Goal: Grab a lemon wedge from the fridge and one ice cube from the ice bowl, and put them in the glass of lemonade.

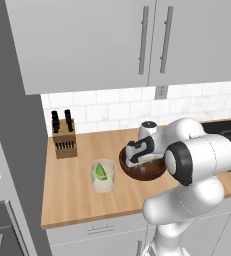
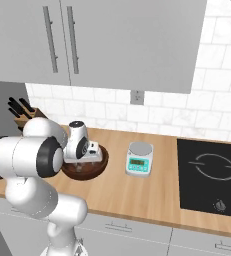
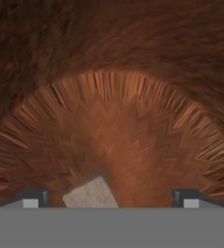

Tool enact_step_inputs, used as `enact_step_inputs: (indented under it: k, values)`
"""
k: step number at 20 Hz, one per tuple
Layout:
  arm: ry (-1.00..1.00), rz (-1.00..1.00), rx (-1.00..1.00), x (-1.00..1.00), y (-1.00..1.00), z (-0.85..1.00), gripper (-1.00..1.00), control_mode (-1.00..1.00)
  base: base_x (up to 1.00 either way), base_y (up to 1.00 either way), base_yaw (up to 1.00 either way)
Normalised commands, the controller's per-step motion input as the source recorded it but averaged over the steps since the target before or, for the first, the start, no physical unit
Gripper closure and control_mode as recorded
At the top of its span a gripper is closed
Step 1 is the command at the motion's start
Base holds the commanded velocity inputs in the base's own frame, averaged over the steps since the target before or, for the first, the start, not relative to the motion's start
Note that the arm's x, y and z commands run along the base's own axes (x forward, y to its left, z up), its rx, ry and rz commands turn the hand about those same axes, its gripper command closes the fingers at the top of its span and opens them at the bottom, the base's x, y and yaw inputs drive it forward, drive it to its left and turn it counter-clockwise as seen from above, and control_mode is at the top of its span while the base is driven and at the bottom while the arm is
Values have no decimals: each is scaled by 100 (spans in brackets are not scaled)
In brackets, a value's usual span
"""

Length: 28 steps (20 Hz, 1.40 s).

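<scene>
The claw (image 3: 108, 198) hung wide open inside the ice bowl (image 3: 113, 121) — one ice cube (image 3: 90, 193) lay between its tips, left of centre at the frame's bottom.

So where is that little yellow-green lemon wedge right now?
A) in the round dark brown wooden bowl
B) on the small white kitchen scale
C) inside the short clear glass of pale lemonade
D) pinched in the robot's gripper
C: the lemon wedge sits inside the glass of lemonade, left of the wooden bowl.

I see a knife block (image 1: 64, 138) at the wooden bench's (image 2: 152, 192) back, white scale (image 2: 139, 159) beside a black hob (image 2: 212, 172).
</scene>
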Motion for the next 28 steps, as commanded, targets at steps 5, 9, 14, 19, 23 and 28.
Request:
enact_step_inputs:
  k: [5, 9, 14, 19, 23, 28]
  values:
    - [0, 0, 0, 0, 0, 0, 100, -100, 0, 0, 0]
    - [0, 0, 0, 0, 0, 0, 100, -100, 0, 0, 0]
    - [0, 0, 0, 0, 0, 0, 100, -100, 0, 0, 0]
    - [0, 0, 0, 0, 0, 3, 100, -100, 0, 0, 0]
    - [-7, 0, 0, -4, 0, 58, 100, -100, 0, 0, 0]
    - [-23, 0, 2, -19, 0, 70, 100, -100, 0, 0, 0]
